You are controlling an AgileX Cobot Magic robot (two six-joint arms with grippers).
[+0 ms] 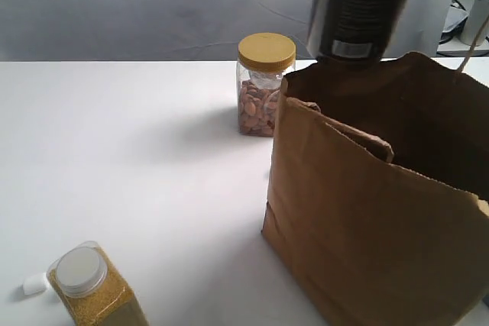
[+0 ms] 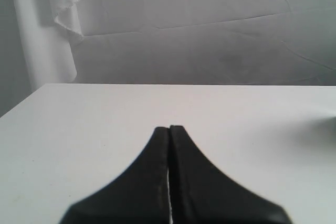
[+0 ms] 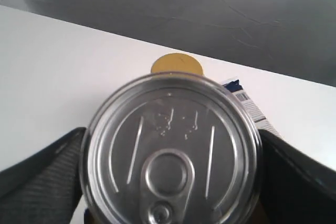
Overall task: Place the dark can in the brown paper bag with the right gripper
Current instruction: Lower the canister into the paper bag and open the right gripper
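The dark can point(image 1: 359, 9) hangs at the top of the exterior view, its lower end just above the rear rim of the brown paper bag point(image 1: 367, 250), which stands open on the right. The can's silver pull-tab top under a clear lid point(image 3: 170, 150) fills the right wrist view. My right gripper point(image 3: 170, 163) is shut on it, with one black finger point(image 3: 42, 177) on each side. In the exterior view the right gripper is out of sight above the frame. My left gripper point(image 2: 169, 128) is shut on nothing, well above bare table.
A clear nut jar with a yellow lid point(image 1: 266, 85) stands just left of the bag's rear corner; its yellow lid point(image 3: 177, 64) also peeks out beyond the can. A white-capped jar of yellow grains point(image 1: 95, 288) and a small white piece point(image 1: 34, 284) sit front left. A blue-and-white printed edge point(image 3: 252, 109) shows beside the can.
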